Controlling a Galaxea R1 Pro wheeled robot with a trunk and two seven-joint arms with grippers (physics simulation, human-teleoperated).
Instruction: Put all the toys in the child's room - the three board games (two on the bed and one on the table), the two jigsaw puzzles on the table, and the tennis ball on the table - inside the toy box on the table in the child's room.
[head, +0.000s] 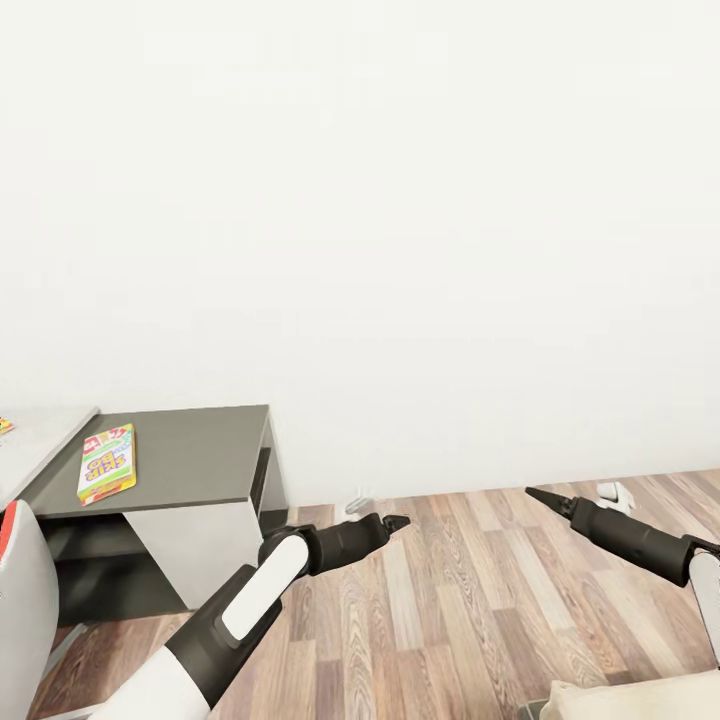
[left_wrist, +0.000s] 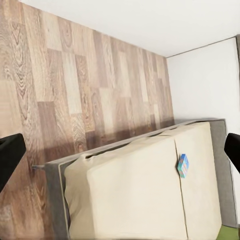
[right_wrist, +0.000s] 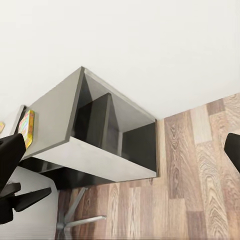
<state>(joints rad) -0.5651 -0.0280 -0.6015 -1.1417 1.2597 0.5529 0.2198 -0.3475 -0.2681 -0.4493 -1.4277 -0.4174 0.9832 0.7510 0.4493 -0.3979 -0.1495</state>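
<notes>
**Desk at left, both hands over floor**

White wall (head: 400, 200) fills the background above plank floor (head: 450, 600). On the dark desk (head: 190, 460) at far left lies the Skip-Bo game (head: 107, 462). My left hand (head: 398, 522) hangs released. My right hand (head: 535, 494) hangs released. A blue game (left_wrist: 183, 165) rests on the bed (left_wrist: 135, 195).

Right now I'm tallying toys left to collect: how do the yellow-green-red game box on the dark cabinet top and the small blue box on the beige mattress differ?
The yellow-green-red game box lies flat on the dark grey cabinet top; the small blue box sits on the beige mattress, apparently tilted. The first is multicoloured with lettering, the second mostly blue. Both are ungripped.
</notes>
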